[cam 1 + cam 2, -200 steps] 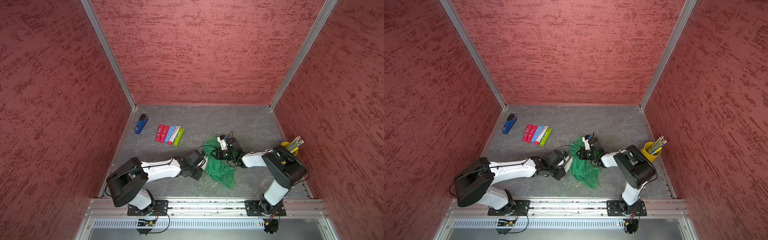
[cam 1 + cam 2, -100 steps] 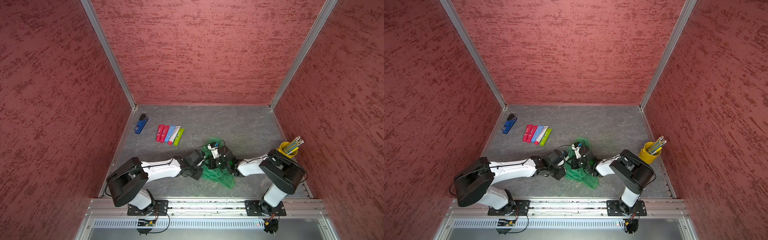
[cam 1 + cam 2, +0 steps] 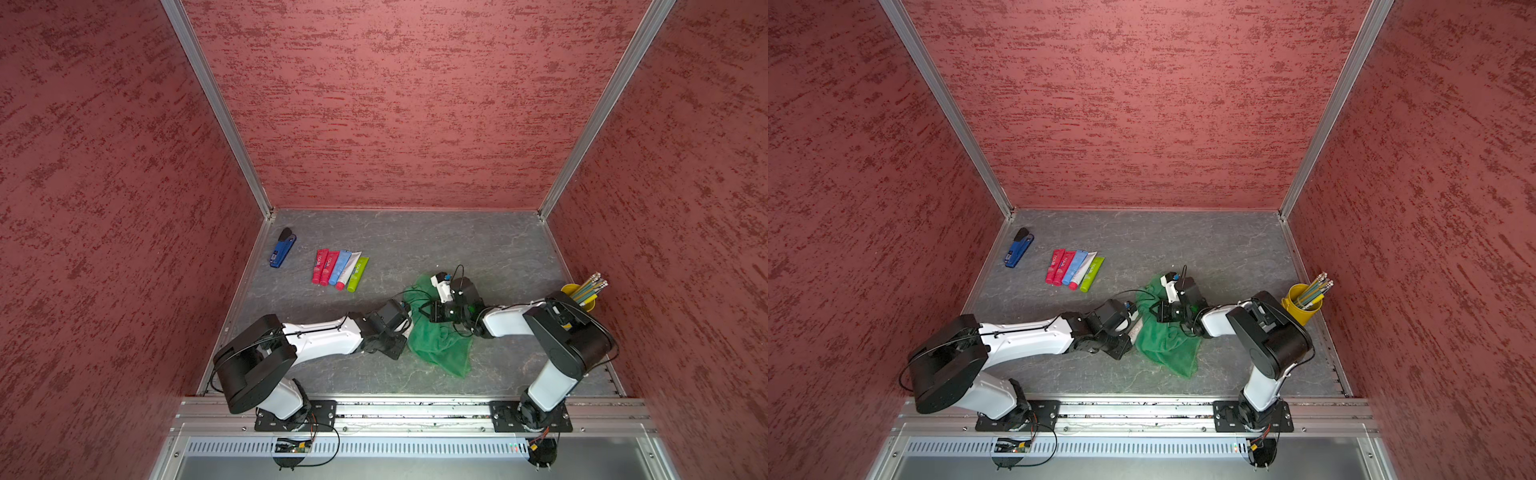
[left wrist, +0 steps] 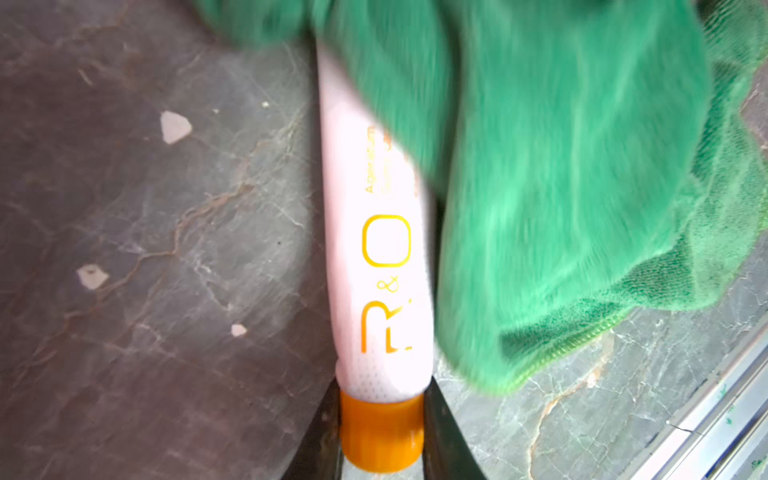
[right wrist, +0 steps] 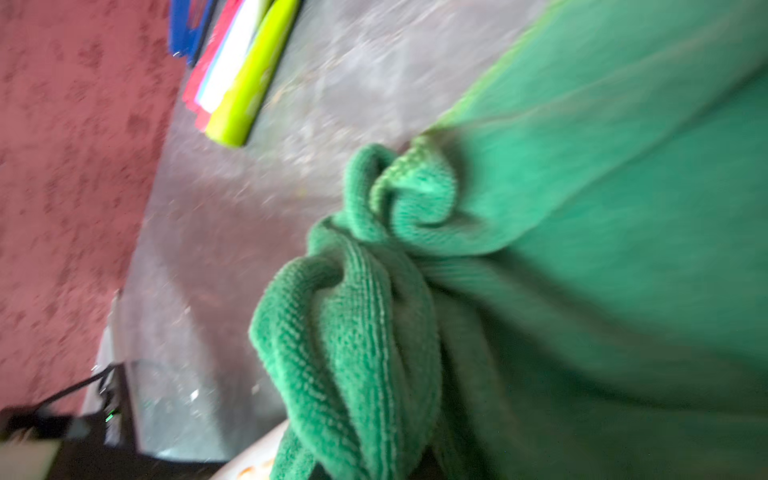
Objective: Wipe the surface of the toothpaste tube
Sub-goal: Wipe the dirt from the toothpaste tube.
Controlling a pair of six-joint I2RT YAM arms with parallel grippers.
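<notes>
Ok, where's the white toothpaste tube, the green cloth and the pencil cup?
white toothpaste tube (image 4: 374, 291), left wrist view, printed body.
green cloth (image 3: 440, 345), a top view, middle fold.
pencil cup (image 3: 1303, 314), a top view, yellow wall.

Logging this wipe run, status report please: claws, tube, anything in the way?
Left claw shut on toothpaste tube at its orange cap. Right claw shut on green cloth, draped over tube. Spare tubes lie apart, clear of it.

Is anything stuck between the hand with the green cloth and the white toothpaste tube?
Only the green cloth itself. The right gripper holds it bunched, and it drapes over part of the toothpaste tube, which the left gripper grips at the orange cap. Nothing else shows between them.
</notes>
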